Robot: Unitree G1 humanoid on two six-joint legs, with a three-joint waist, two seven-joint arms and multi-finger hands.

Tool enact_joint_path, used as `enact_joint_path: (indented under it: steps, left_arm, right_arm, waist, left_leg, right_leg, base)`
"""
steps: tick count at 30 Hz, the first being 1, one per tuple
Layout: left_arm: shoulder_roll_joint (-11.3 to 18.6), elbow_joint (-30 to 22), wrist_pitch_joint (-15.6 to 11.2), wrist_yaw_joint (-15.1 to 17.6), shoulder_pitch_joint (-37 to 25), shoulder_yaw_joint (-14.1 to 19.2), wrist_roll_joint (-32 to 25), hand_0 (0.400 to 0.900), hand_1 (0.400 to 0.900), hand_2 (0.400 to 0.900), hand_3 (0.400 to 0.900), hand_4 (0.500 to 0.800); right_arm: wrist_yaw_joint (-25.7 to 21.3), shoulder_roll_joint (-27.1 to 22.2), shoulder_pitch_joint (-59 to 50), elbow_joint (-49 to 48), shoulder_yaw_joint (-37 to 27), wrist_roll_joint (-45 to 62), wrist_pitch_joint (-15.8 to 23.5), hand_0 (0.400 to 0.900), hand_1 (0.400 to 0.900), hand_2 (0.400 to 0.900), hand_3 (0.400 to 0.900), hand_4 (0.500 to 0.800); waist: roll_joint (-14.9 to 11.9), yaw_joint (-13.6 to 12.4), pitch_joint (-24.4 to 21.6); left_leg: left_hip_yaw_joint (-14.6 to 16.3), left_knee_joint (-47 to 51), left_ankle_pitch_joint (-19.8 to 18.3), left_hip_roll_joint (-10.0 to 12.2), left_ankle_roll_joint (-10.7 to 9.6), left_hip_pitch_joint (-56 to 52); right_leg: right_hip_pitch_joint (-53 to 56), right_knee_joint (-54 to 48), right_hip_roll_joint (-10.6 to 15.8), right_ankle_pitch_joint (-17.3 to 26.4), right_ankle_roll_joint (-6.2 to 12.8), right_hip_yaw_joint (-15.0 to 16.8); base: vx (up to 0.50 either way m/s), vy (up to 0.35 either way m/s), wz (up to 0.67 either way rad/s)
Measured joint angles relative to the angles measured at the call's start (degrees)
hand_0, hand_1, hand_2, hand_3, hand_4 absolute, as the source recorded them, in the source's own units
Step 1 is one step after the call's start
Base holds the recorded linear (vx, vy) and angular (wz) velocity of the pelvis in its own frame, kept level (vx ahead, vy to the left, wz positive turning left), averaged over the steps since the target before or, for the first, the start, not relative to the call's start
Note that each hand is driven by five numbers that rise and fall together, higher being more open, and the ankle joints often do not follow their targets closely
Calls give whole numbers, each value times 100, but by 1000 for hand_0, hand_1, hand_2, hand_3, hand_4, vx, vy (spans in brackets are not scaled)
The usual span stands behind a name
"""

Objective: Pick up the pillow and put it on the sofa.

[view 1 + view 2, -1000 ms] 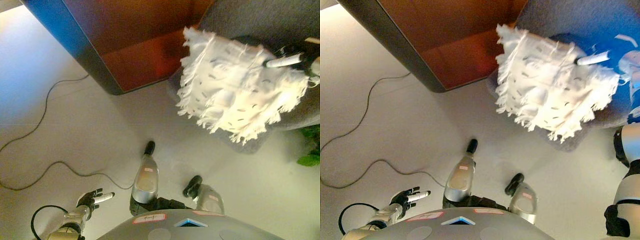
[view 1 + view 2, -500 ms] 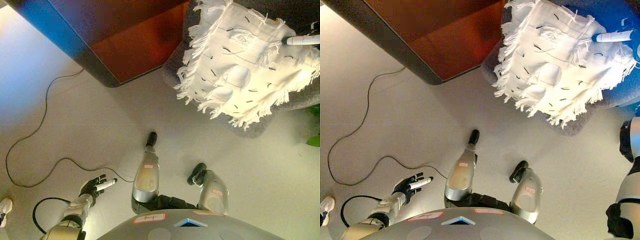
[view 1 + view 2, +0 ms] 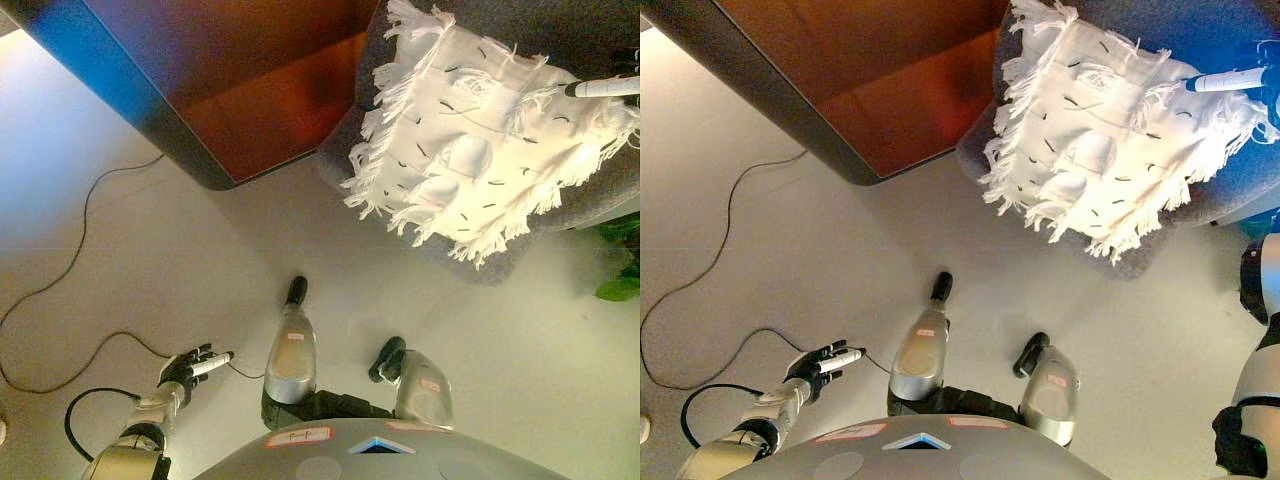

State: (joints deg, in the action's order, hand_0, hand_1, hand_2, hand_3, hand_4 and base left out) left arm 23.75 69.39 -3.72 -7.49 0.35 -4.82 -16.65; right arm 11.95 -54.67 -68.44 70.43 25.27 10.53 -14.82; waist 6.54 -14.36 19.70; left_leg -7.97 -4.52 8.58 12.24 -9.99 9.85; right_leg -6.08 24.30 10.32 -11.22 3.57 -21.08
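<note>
Right hand (image 3: 618, 88), fingers now open, has swung the fringed pillow (image 3: 480, 140) onto the sofa (image 3: 560, 30) and released it.

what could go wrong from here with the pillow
1. The white fringed pillow lies near the front edge of the grey sofa; if nudged, it may tip off onto the floor.
2. The fingers of the right hand are open at the pillow's far edge, so nothing holds it and the pillow could slip.
3. The fringe could catch on those fingers as the hand withdraws, dragging the pillow off. The left hand hangs low, too far to help.
</note>
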Motion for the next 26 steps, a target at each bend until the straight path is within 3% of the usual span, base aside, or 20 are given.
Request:
enact_joint_path:
  steps: [11, 21, 26]
  left_arm:
    - [-6, 60, 60, 57, 76, -33, 6, 900, 900, 900, 900, 800]
    - [-38, 93, 191, 125, 106, -125, 8, 900, 900, 900, 900, 800]
    - [-133, 103, 265, 256, 139, -83, 7, 900, 900, 900, 900, 800]
  right_arm:
    - [98, -300, 347, 124, -87, 1, -67, 900, 900, 900, 900, 800]
    - [262, -314, 2548, -536, -980, 114, 212, 900, 900, 900, 900, 800]
    - [216, 605, 4312, -1397, -1673, 482, 664, 900, 900, 900, 900, 800]
  waist:
    - [-593, 172, -858]
    - [-739, 792, -1470]
    - [-833, 1202, -1677]
  left_leg:
    - [481, 444, -79, -81, 98, -684]
    - [1059, 778, -136, -175, 175, -1094]
    - [1379, 913, -158, -154, 138, -1278]
  right_leg:
    - [672, -1083, -45, 397, 231, 233]
    - [1144, -2275, -87, 1055, 383, 663]
    - [1217, -2594, -128, 1258, 410, 949]
  base:
    - [-4, 57, -19]
    - [-47, 70, -25]
    - [-63, 59, -29]
